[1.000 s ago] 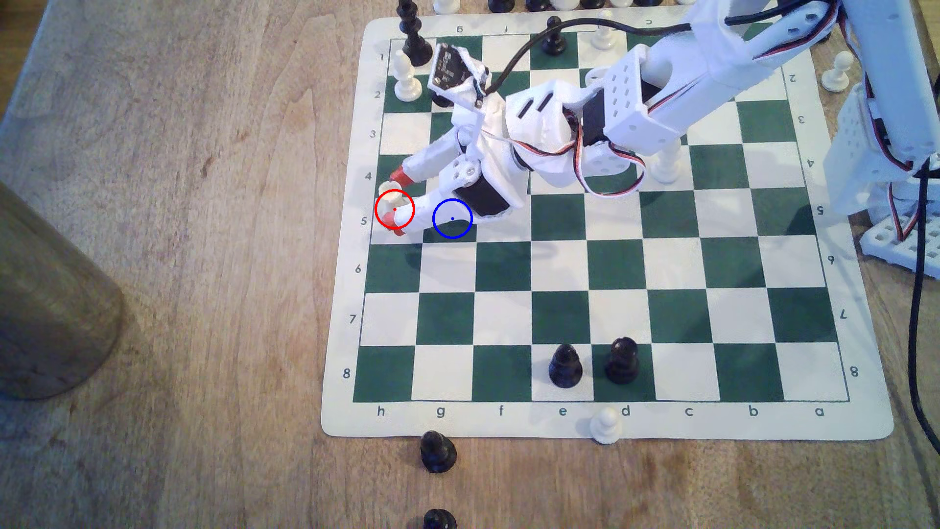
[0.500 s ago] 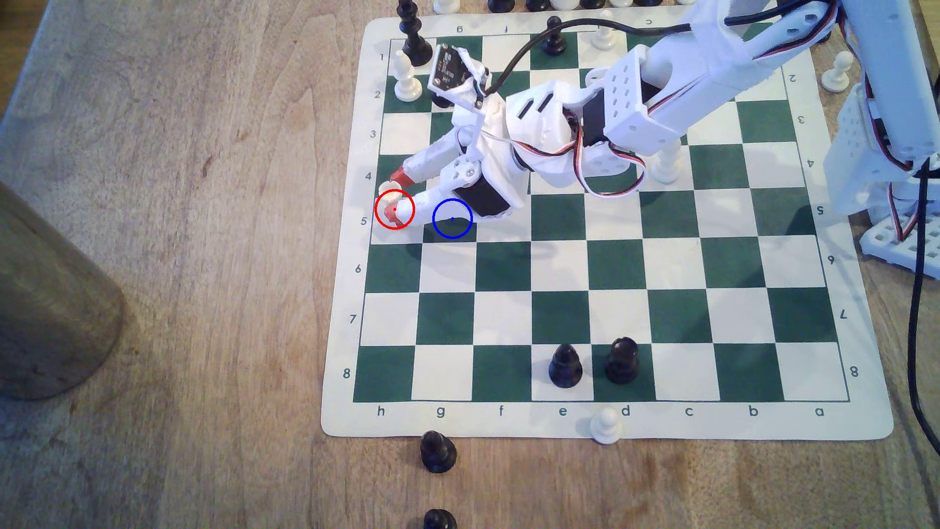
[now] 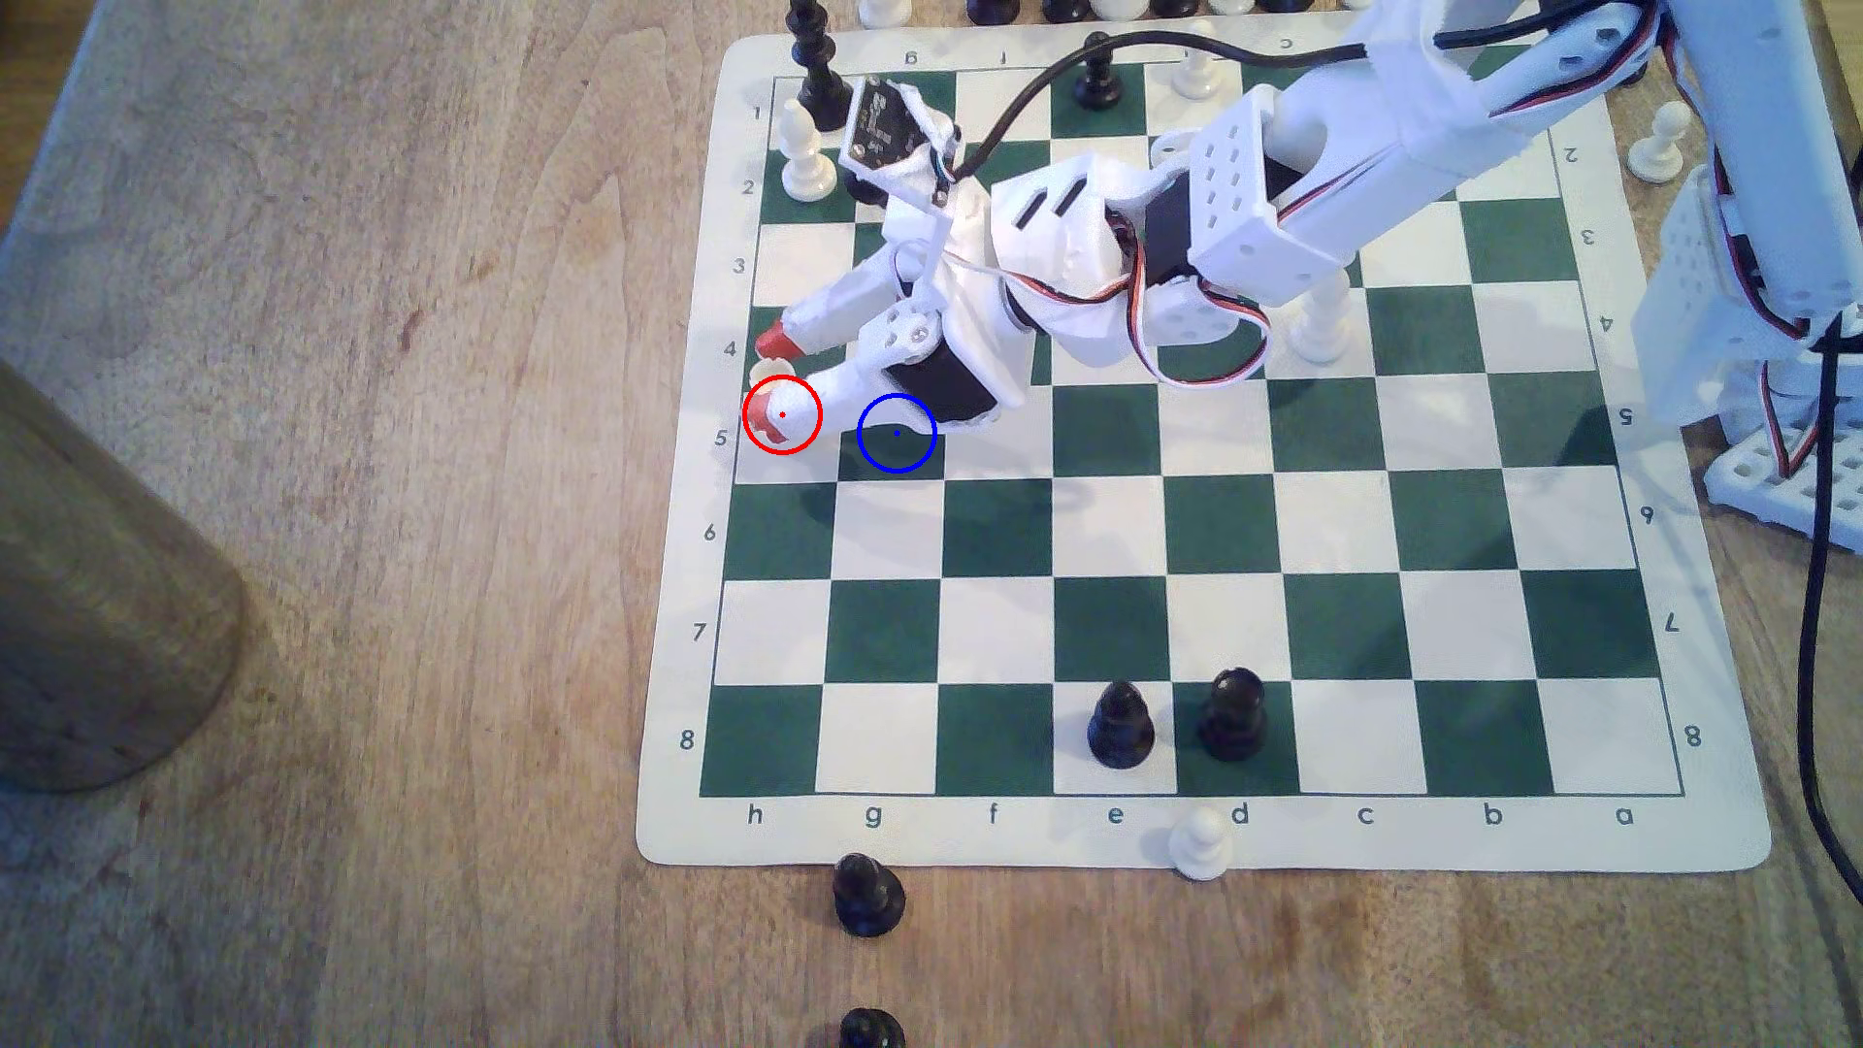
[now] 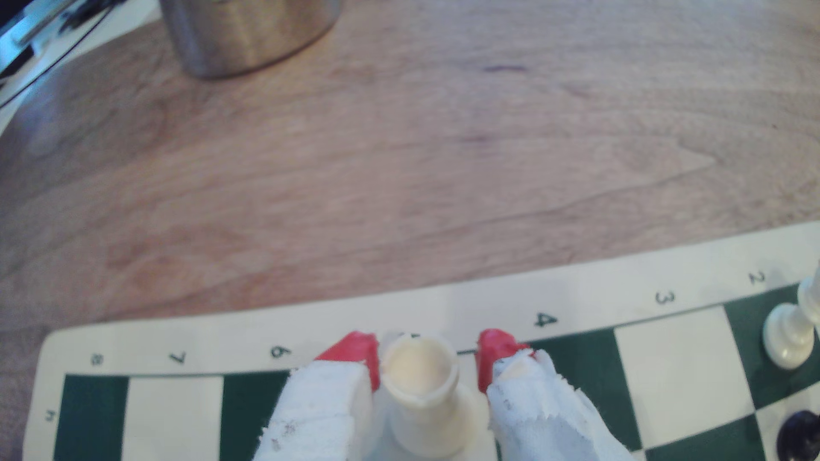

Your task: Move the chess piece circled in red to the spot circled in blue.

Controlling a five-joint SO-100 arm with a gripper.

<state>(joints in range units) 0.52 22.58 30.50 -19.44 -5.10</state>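
Rook (image 4: 420, 377) upright on h5, edge square, directly between my fingers (image 4: 364, 354); both tips closed on it, clamped. I lift; spot (image 3: 896, 433) next square toward arm.

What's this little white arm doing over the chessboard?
The white robot arm's gripper has its red-tipped fingers on either side of a short white plastic rook at the green-and-white chessboard's edge. The fingers have closed on it and grip it. The blue-circled dark green square lies next to it.
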